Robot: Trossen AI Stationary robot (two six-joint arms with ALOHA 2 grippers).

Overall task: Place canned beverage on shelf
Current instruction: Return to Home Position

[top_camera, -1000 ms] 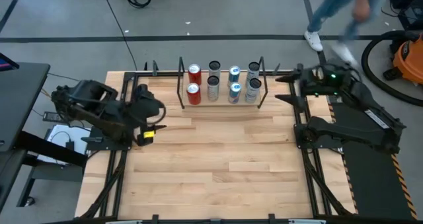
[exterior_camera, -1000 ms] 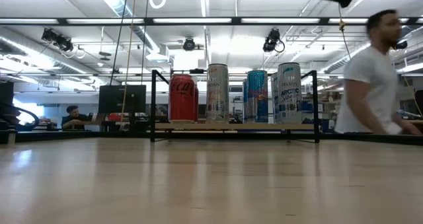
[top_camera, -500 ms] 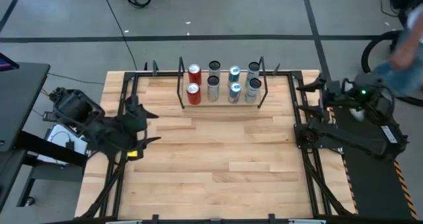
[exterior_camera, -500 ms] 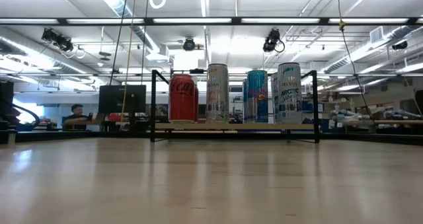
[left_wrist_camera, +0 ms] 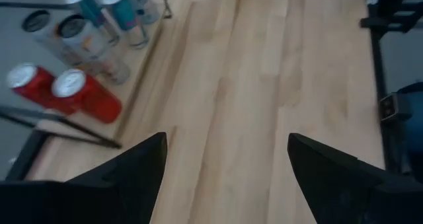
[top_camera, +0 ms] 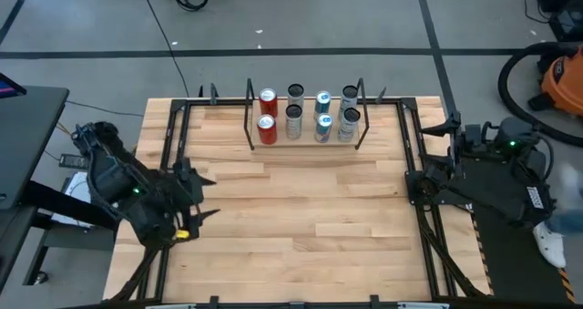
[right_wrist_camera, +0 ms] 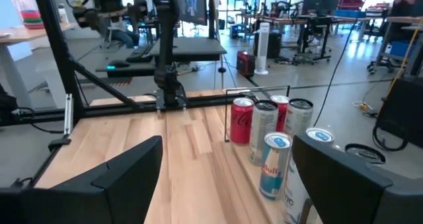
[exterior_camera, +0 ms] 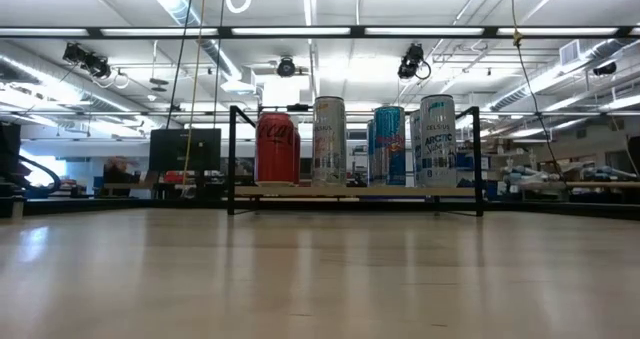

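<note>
The shelf (top_camera: 359, 138), a low black-rod rack with a light wood board, stands at the table's far middle. It also shows in the low view (exterior_camera: 355, 192). Several cans stand upright on it in two rows: two red ones (top_camera: 267, 127) at its left end, then silver and blue ones (top_camera: 322, 125). My left gripper (top_camera: 195, 200) is open and empty at the table's left edge, well to the near left of the shelf. My right gripper (top_camera: 435, 150) is open and empty at the table's right edge; its wrist view shows the cans (right_wrist_camera: 264, 138).
The wooden table top (top_camera: 301, 218) is bare between the shelf and the near edge. Black tube rails (top_camera: 169, 145) run along both table sides under the arms. An orange vacuum cleaner (top_camera: 557, 81) stands on the floor at the far right.
My left gripper has moved a little toward the table's near left edge. My right gripper has drawn back from the shelf's right end toward the right edge and nearer. A person has walked past beyond the far right corner and left the low view.
</note>
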